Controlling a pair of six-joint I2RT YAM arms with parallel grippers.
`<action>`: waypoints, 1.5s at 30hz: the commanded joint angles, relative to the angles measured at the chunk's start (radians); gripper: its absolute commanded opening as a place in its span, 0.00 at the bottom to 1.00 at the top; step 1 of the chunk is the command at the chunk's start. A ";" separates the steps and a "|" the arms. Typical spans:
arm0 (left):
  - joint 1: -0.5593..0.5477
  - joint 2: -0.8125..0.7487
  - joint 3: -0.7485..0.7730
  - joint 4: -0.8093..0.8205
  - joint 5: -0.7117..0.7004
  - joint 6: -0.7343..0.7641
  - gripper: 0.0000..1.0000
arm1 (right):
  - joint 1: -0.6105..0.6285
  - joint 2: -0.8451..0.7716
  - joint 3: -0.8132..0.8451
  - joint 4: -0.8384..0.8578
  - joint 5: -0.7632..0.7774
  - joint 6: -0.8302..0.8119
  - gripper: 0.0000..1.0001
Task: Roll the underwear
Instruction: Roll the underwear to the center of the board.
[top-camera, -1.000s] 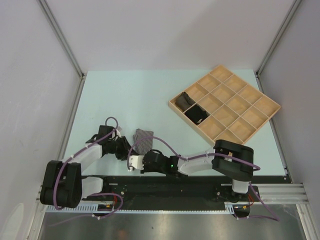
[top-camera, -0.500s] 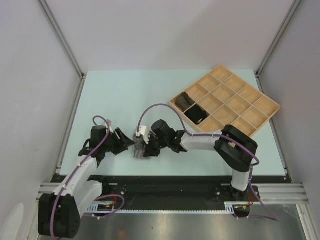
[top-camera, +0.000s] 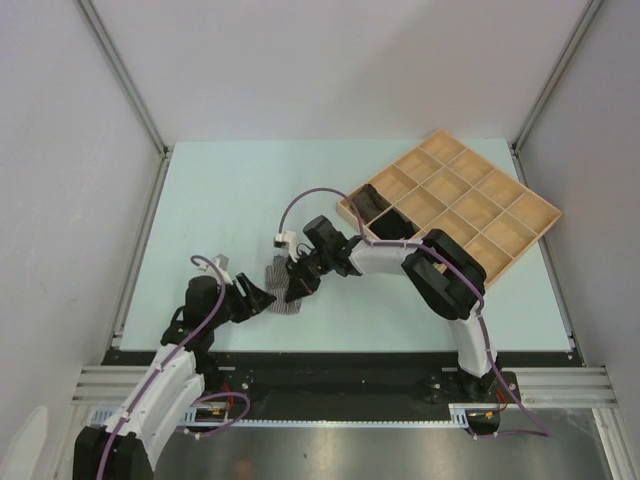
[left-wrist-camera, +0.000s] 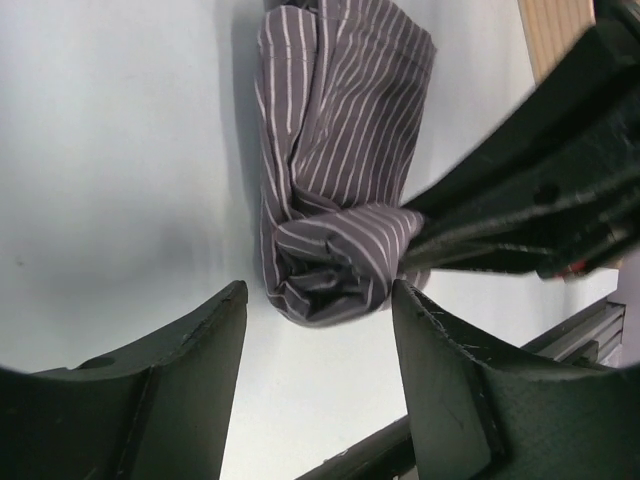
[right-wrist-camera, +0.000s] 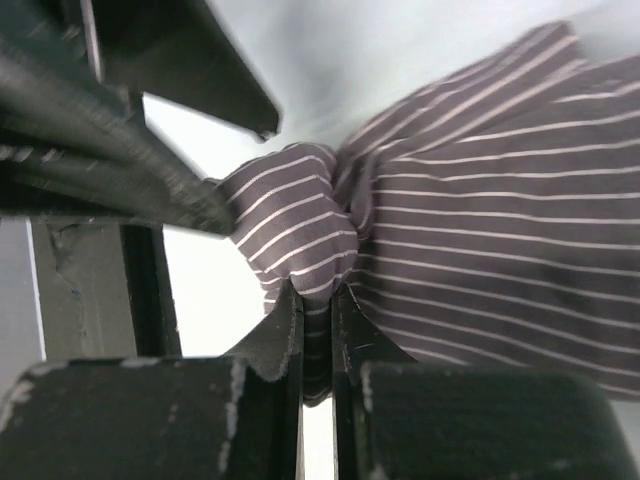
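A grey brief with thin white stripes (top-camera: 283, 292) lies bunched on the table near the front, partly rolled. It also shows in the left wrist view (left-wrist-camera: 340, 150) and the right wrist view (right-wrist-camera: 480, 250). My right gripper (top-camera: 298, 282) is shut on a fold at the brief's near end (right-wrist-camera: 318, 300). My left gripper (top-camera: 262, 297) is open just left of the brief; its jaws (left-wrist-camera: 320, 350) stand apart short of the rolled end and touch nothing. A dark brown brief (top-camera: 368, 203) and a black brief (top-camera: 392, 229) sit in two compartments of the wooden tray (top-camera: 487, 187).
The tray stands at the back right, turned like a diamond, most compartments bare. The right arm's purple cable (top-camera: 300, 205) loops above the brief. The black rail (top-camera: 330, 370) runs along the table's near edge. Grey walls stand on both sides.
My right gripper has moved a little toward the back, still shut on the brief. My left gripper has hardly moved but has opened wider.
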 joint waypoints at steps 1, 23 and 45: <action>-0.025 -0.031 -0.019 0.076 0.007 0.020 0.65 | -0.038 0.065 0.067 -0.044 -0.020 0.040 0.00; -0.083 0.306 0.028 0.267 -0.137 0.063 0.40 | -0.063 0.119 0.153 -0.133 -0.026 0.014 0.16; -0.092 0.588 0.309 -0.003 -0.150 0.108 0.06 | 0.116 -0.275 0.009 -0.065 0.445 -0.264 0.93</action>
